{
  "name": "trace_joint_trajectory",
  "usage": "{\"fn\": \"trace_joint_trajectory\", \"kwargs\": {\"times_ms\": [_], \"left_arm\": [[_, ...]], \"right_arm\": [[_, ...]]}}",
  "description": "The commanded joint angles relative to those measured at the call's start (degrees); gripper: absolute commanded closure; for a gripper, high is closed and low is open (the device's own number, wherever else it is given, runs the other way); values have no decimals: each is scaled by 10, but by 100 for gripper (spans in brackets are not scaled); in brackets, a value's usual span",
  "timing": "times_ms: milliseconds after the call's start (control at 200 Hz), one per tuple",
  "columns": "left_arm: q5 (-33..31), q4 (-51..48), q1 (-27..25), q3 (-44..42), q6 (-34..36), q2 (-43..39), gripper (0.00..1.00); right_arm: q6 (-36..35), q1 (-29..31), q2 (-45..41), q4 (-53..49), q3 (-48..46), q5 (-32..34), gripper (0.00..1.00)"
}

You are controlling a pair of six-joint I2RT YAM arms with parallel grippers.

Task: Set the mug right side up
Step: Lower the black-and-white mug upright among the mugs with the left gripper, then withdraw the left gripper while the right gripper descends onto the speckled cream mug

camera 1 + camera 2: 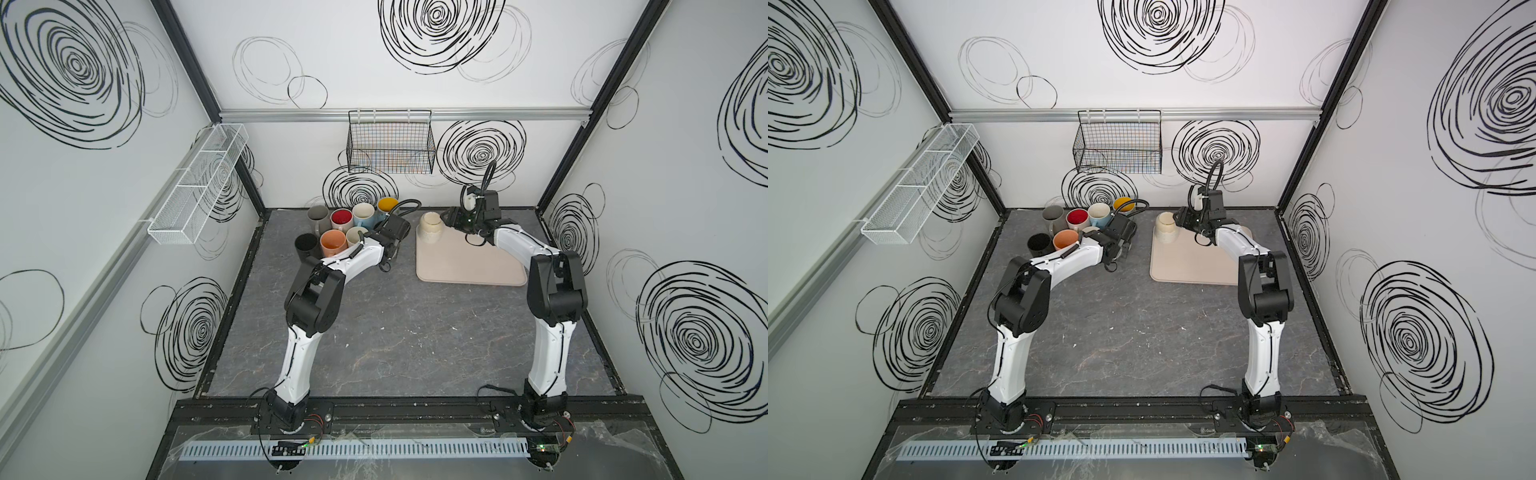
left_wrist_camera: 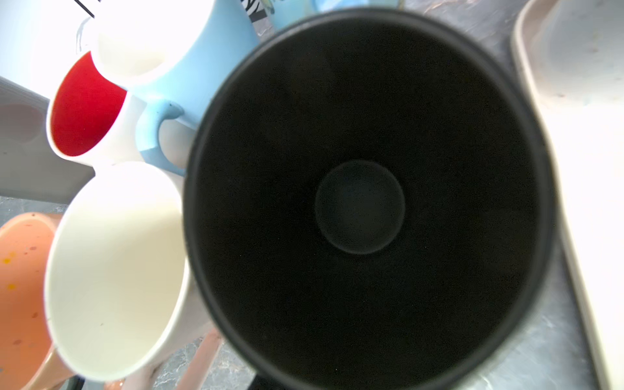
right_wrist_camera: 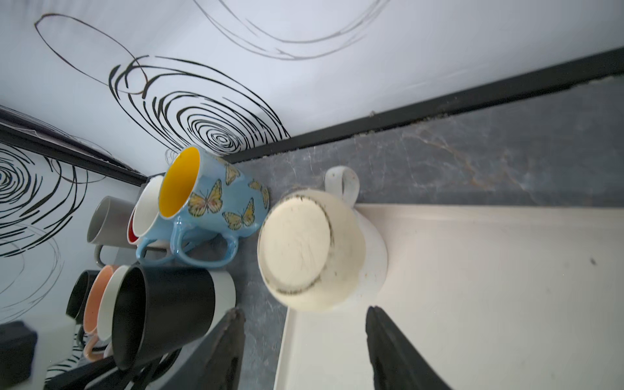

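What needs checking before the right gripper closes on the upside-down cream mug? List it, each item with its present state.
1. Is the cream mug base up on the mat: ok.
2. Is the right gripper open: ok.
3. Is the mug between the fingertips: not ok, it lies just past them.
4. Is the handle on the mug's far side, away from the gripper: ok.
5. Is the butterfly mug apart from the cream mug: ok, though close.
6. Is the left gripper free of the black mug: cannot tell, its fingers are right beside it.
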Motion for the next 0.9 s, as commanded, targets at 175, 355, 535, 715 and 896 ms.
{"fn": "trace_joint_trajectory", "kwargs": {"times_ms": [175,355,535,715,896], "left_arm": [[-30,23,7,30,7,19,69],[-7,1,16,55,-12,22,52],[-15,8,8,29,-15,-13,44],[-12,20,7,-18,-13,-64,38],[7,35,6,-47,-22,-105,36]], "right_arm": [[-51,-2,59,-2,55,-1,37],[-87,-5,63,-51,88,-1,37],[-83,-12,59,10,70,-17,35],[-74,-7,124,-12,163,-42,38],[-75,-4,184,-27,249,-57,37]]}}
